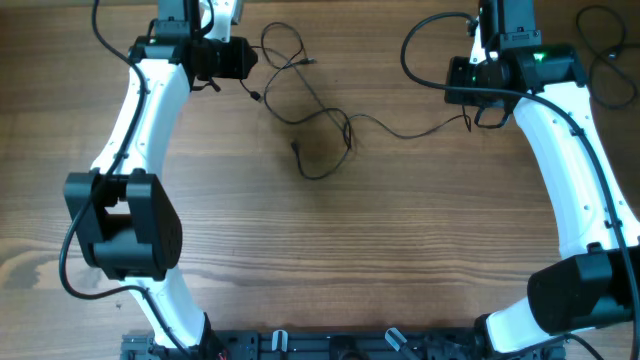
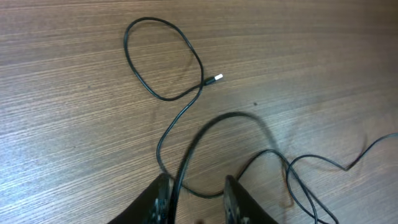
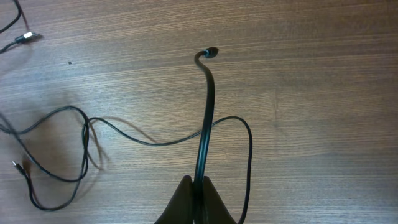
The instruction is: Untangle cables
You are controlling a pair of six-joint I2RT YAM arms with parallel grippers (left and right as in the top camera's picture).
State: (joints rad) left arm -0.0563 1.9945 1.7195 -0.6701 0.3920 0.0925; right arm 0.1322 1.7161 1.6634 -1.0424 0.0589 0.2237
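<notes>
Wood-grain tbl (image 1: pixel 400 250) w/ thin blk cables (image 3: pixel 208 118) sprawled.

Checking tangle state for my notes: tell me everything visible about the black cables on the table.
The cables are thin, black, rubbery-looking cords lying slack on the wooden table, their loops crossing between the arms. One loop ends in a silver plug. The right gripper is shut on one strand; another runs between the open fingers of the left gripper.

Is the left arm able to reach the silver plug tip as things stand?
Probably yes: the silver plug tip lies uncovered ahead of the left end effector; only a slack cable loop crosses between.
</notes>
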